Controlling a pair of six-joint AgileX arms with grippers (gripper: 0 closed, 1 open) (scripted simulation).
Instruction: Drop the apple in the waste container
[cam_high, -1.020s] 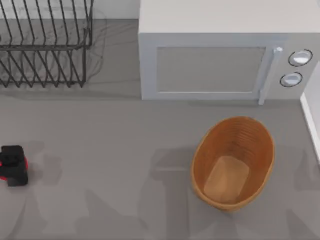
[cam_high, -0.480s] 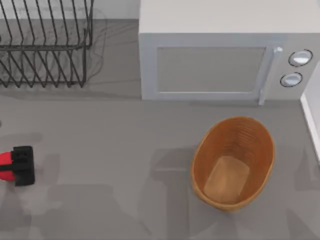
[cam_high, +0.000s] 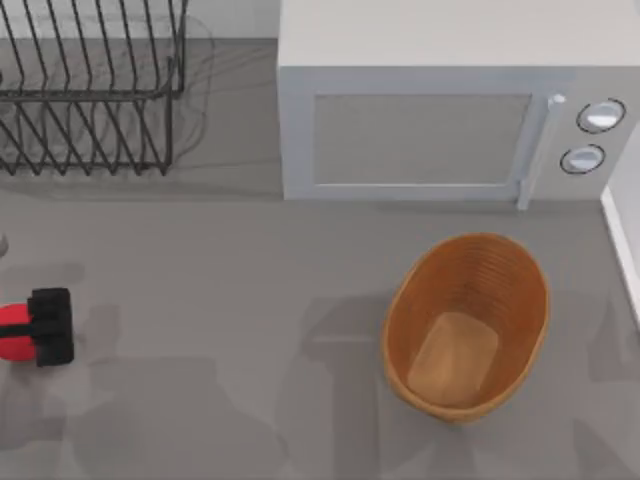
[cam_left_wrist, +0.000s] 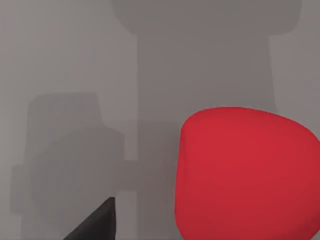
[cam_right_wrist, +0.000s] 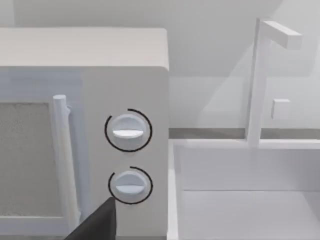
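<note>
The apple (cam_high: 12, 332) is a bright red ball at the table's far left edge. My left gripper (cam_high: 35, 328) is open at it, with its black body just to the apple's right. In the left wrist view the apple (cam_left_wrist: 245, 175) looms large and close over the grey table, beside one dark fingertip (cam_left_wrist: 97, 225). The waste container (cam_high: 468, 325), an oval orange-brown ribbed basket with a tan bottom, stands at the right of the table, far from the apple. My right gripper (cam_right_wrist: 95, 227) is parked facing the microwave's knobs.
A grey microwave (cam_high: 440, 120) stands at the back, behind the basket. A black wire rack (cam_high: 90, 90) fills the back left corner. A white sink with a tap (cam_right_wrist: 260, 80) lies to the right of the microwave. Bare grey tabletop lies between apple and basket.
The left gripper's black body has shifted a little to the right. The apple, mostly hidden under it a second ago, now shows at its left side. The basket has not moved.
</note>
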